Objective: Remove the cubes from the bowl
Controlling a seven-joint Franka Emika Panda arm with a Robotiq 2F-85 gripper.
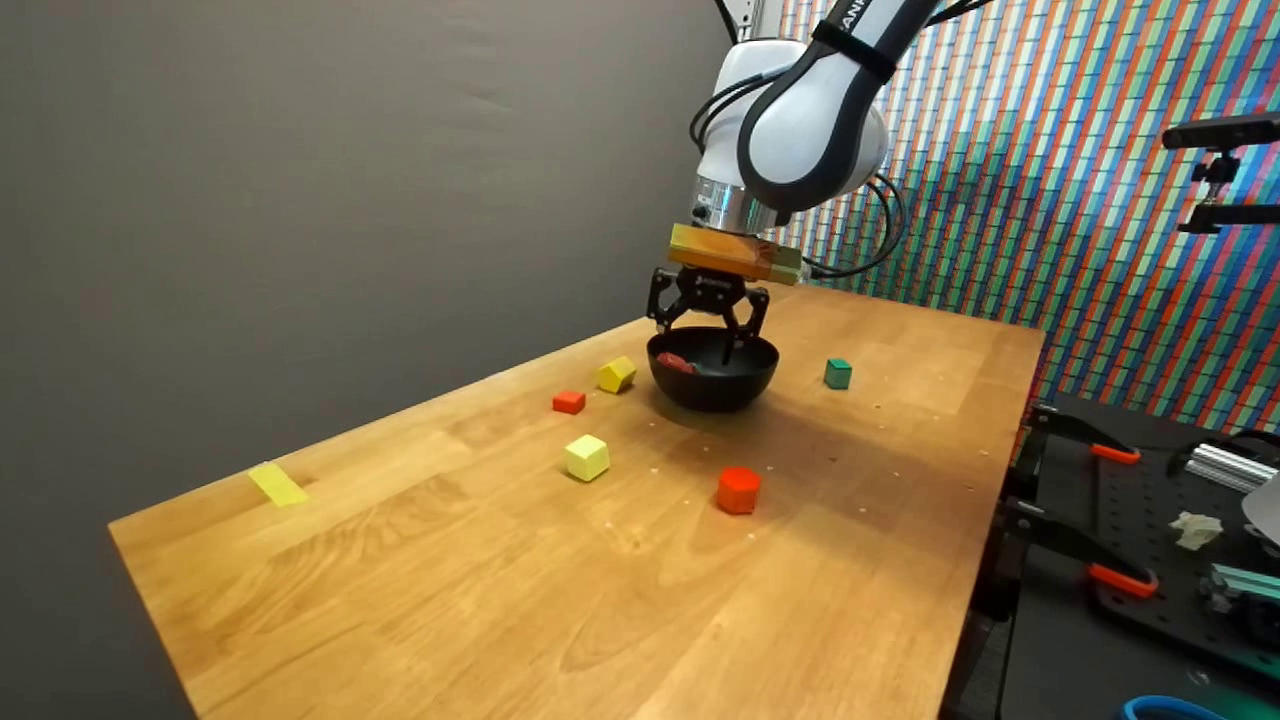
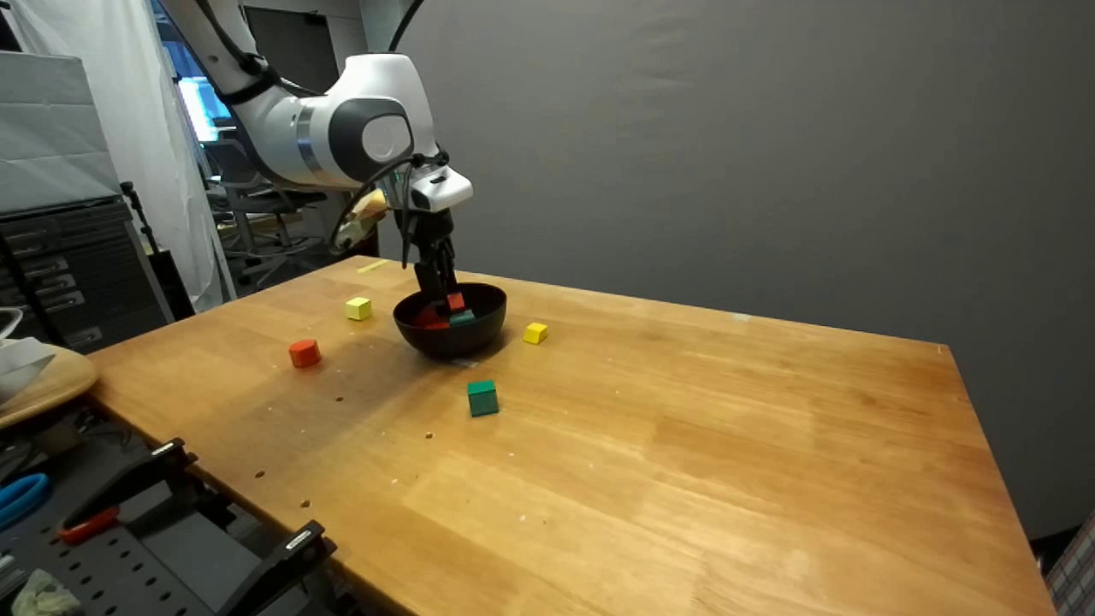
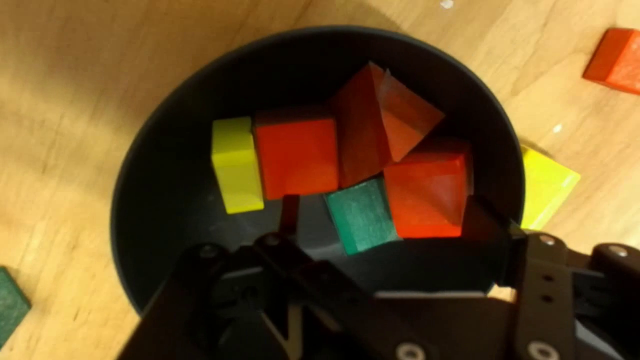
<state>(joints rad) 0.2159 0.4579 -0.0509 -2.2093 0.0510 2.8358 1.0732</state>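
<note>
Pincer spread, fingertips down in black bowl. Wrist view: green cube and red cube show between them; contact, can't tell. Yellow block and second red cube near the pincer too; tilted red pieces overlap, shapes unclear. Part of bowl hidden behind pincer. Outside, loose red block and loose green block cut off by frame; loose yellow block partly hidden. Surface: wood, white specks, yellow strip well away from pincer. Behind pincer in exterior views: grey wall, multicoloured striped wall.
</note>
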